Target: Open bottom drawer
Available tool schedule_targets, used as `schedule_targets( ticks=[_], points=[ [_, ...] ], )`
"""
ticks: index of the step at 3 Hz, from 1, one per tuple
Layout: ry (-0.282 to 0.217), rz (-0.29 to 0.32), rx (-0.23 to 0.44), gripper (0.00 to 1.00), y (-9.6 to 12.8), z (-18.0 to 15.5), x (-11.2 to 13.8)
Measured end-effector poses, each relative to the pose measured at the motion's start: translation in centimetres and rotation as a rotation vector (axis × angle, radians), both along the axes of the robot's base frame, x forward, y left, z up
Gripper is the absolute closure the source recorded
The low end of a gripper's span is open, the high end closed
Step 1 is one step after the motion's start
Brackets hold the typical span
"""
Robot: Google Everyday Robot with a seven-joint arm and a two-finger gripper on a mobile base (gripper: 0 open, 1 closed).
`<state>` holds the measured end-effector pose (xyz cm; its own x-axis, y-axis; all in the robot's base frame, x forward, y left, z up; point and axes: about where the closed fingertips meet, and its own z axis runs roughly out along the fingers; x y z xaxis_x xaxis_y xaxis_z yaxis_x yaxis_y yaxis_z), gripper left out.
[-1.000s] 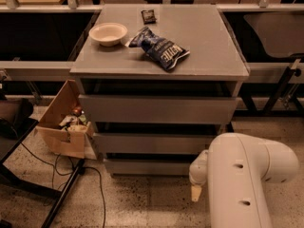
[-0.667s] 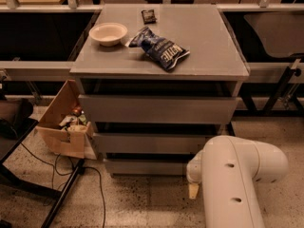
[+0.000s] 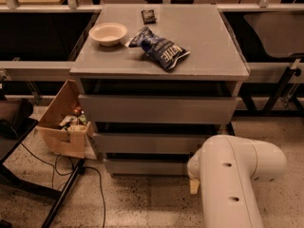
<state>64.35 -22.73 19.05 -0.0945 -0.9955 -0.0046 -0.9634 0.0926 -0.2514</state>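
A grey cabinet holds three stacked handleless drawers. The bottom drawer is the slimmest and narrowest grey front, just above the floor, and its front sits close to the cabinet. My white arm fills the lower right, with its wrist beside the right end of the bottom drawer. The gripper itself shows at the left side of the arm, pointing down.
On the cabinet top lie a white bowl, a blue chip bag and a small dark packet. An open cardboard box with items stands on the floor at left, by a cable and a black stand leg.
My arm has shifted slightly left toward the cabinet's lower right corner. The drawers have not moved.
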Motion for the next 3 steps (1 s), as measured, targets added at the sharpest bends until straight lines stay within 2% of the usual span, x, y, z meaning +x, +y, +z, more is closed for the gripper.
schedule_targets(
  ticks=[1, 2, 3],
  points=[
    [0.031, -0.006, 0.008, 0.15, 0.6, -0.8, -0.5],
    [0.141, -0.021, 0.026, 0.38, 1.8, -3.5, -2.6],
    [0.141, -0.021, 0.026, 0.62, 1.8, -2.8, -2.6]
  ],
)
